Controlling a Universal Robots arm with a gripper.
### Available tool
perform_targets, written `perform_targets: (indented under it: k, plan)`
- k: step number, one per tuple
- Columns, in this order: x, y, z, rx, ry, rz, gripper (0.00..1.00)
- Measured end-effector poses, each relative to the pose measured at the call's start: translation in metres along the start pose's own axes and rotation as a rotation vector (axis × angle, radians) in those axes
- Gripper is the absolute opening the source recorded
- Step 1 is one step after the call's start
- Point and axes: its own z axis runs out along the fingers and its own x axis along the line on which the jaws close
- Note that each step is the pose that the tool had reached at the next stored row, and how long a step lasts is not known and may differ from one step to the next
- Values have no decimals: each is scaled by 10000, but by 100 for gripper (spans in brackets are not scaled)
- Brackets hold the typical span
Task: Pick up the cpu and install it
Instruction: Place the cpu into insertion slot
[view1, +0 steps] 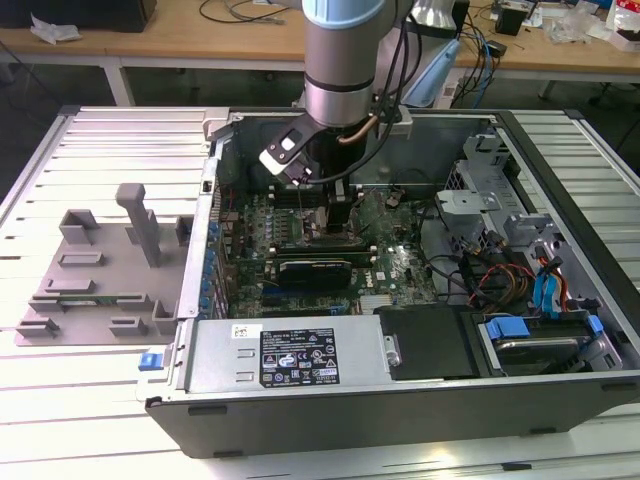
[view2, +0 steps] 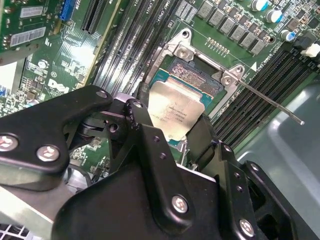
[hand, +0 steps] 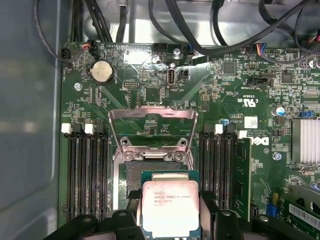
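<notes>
The cpu (hand: 170, 207) has a silver-white top plate with dark print and a green rim. The gripper (view2: 171, 125) is matt black with silver screw heads. The circuit board (hand: 150, 90) is dark green, patterned with small silver solder points and white markings. The memory slots (hand: 85, 165) are black with white end clips. The socket frame (hand: 152, 117) is bare silver metal. The coin battery (hand: 102, 71) is silver. In the exterior view, the computer case (view1: 400, 420) is dark grey, the arm (view1: 345, 60) silver-grey with a pale blue cap, and the table (view1: 60, 400) pale grey with parallel ribs.
</notes>
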Motion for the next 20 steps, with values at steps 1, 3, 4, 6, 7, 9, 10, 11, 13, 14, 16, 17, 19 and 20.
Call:
perform_targets:
  k: [1,3,4,6,7,9,10,11,13,14,16,17,19,20]
  plan:
    - [3,0,6,0,0,-1,55]
    - [7,-1,22,0,0,0,55]
    - [8,-1,27,0,0,0,55]
    - [12,-1,37,0,0,0,55]
    - [13,-1,42,0,0,0,55]
    - [19,-2,64,0,-1,0,55]
    - [21,-2,69,0,0,1,55]
    - [25,-2,73,1,-2,2,55]
    - [50,-2,79,0,1,1,55]
    - [61,-2,80,1,0,1,55]
    - [64,-1,86,0,2,-1,55]
    - [68,-2,94,0,1,1,55]
    - [84,-3,106,0,1,1,55]
    - [88,-3,111,0,2,1,55]
